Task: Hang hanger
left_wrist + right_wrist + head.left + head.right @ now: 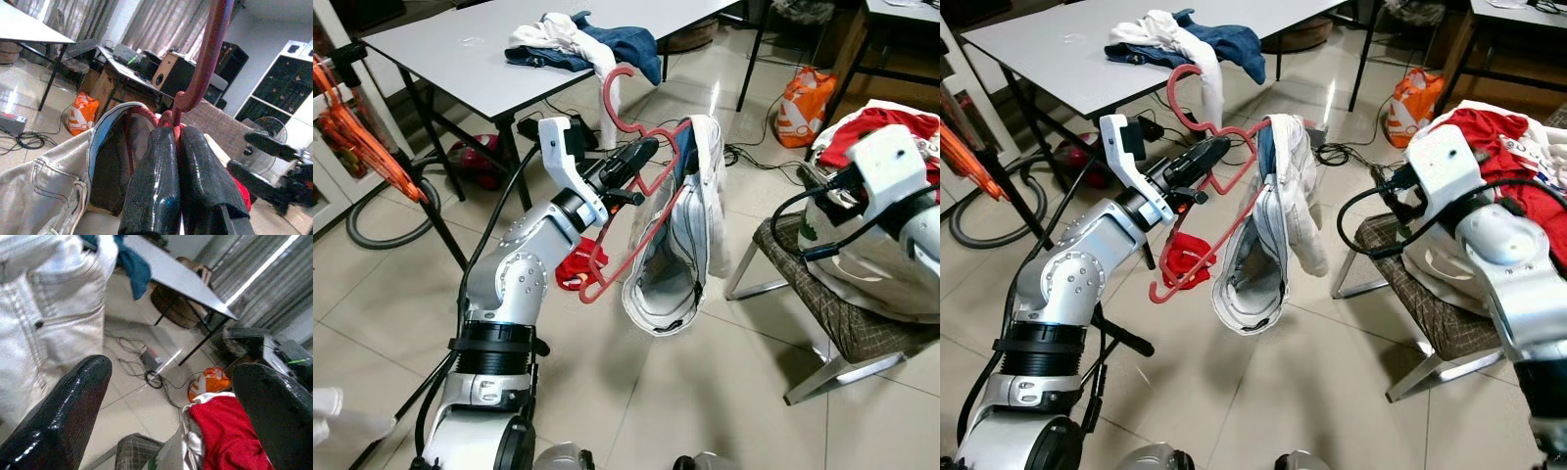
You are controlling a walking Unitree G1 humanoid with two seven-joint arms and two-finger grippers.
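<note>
This is a lived-in room of a home, used partly as a workroom. The tiled floor (724, 392) carries a grey table (460, 49) with clothes (578, 44) at upper left, a vacuum cleaner (475, 162) beneath it, loose cables (754, 157), an orange bag (803, 103) at upper right, and a chair (822, 313) heaped with laundry (876, 122) at right. Curtains (156, 24), a desk (122, 68) and shelves (288, 83) stand behind.
</note>
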